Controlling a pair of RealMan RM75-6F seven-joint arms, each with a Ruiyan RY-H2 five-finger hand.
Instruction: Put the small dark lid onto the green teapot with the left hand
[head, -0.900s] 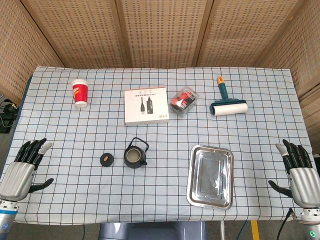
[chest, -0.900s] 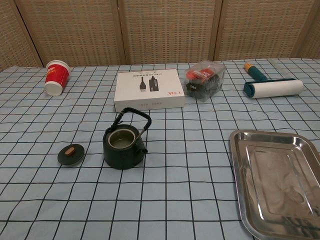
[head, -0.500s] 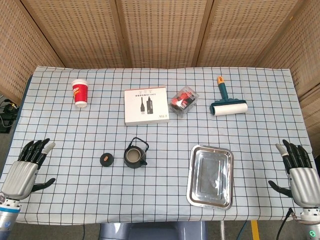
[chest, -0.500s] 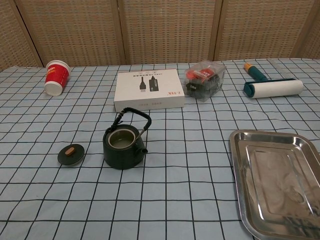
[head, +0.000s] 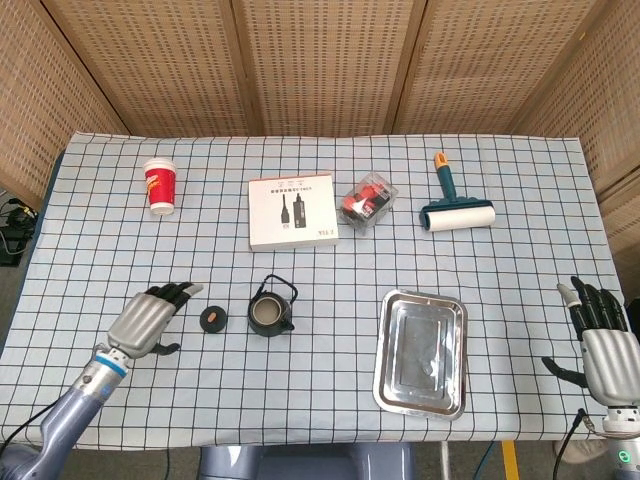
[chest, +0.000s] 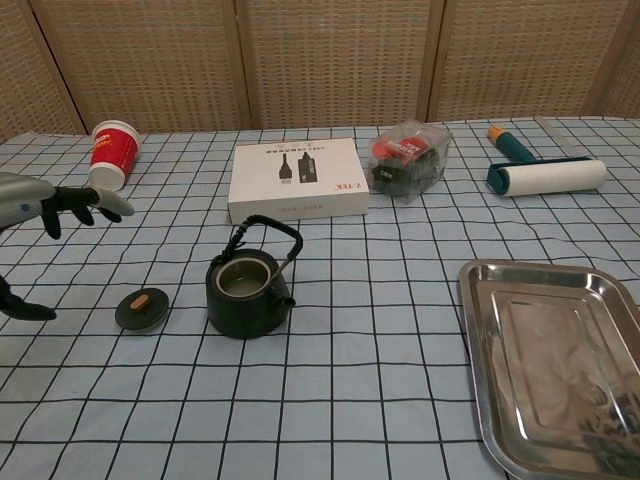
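Observation:
The small dark lid, with a brown knob on top, lies flat on the checked cloth just left of the green teapot. The teapot stands upright and uncovered, its black handle raised. My left hand hovers open a little left of the lid, fingers stretched toward it and thumb held below, touching nothing. At the table's front right corner my right hand stays open and holds nothing.
A steel tray lies right of the teapot. Along the back are a red paper cup, a white box, a clear packet and a lint roller.
My left hand has swept in from the table's front left corner toward the lid and now shows in the chest view. The right hand has barely shifted.

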